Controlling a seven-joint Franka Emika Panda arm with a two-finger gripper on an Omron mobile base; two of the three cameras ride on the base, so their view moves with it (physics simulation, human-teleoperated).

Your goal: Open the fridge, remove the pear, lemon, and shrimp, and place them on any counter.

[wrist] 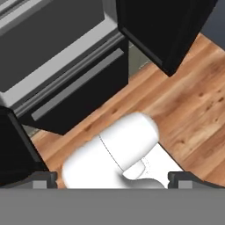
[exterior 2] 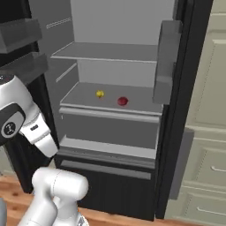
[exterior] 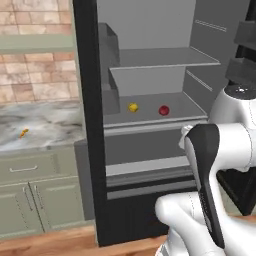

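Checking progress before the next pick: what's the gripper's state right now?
Gripper: open, fingers spread wide, holding nothing.

Fridge (exterior: 92,150) doors standing open. Middle grey shelf (exterior: 150,116) is carrying the lemon (exterior: 133,107) and the pear (exterior: 163,110), sitting side by side, near but not touching; in the right base view the lemon (exterior 2: 100,93) is lying left of the pear (exterior 2: 122,101). Upper shelf (exterior 2: 106,52) is showing nothing on it. Marble counter (exterior: 45,127) beside the fridge is carrying the shrimp (exterior: 23,132), well apart from the fruit. Wood floor (wrist: 193,105) is lying under the claw.
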